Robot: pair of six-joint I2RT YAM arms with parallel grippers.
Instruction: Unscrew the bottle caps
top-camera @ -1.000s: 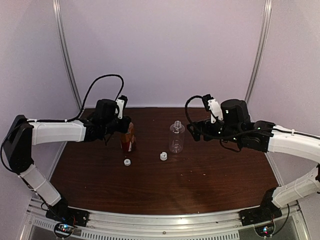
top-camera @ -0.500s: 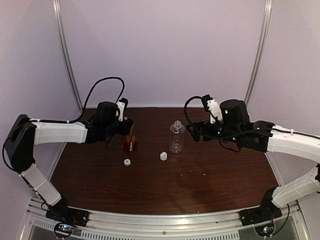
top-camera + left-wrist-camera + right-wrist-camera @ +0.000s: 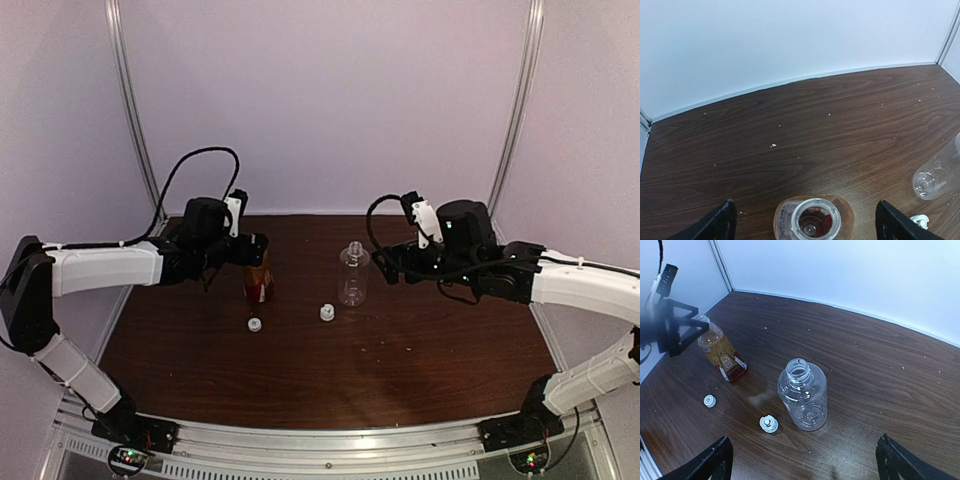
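Note:
The amber bottle [image 3: 257, 283] with a red label stands uncapped at the table's left. In the left wrist view its open neck [image 3: 812, 222] sits between my left gripper's [image 3: 807, 226] wide-open jaws, which are clear of it on both sides. The clear bottle [image 3: 353, 275] stands uncapped at the middle, seen also in the right wrist view [image 3: 802, 400]. Two white bottle caps lie on the table: one [image 3: 254, 324] in front of the amber bottle, one [image 3: 326, 313] by the clear bottle. My right gripper [image 3: 385, 264] hangs open and empty just right of the clear bottle.
The dark wood table [image 3: 400, 350] is walled by white panels at the back and sides. Small white crumbs dot the tabletop [image 3: 773, 145]. From the right wrist, the left gripper [image 3: 677, 332] shows by the amber bottle [image 3: 722, 356] near the left wall.
My left gripper has gone from shut on the amber bottle's neck to wide open, releasing it. The right arm has barely moved.

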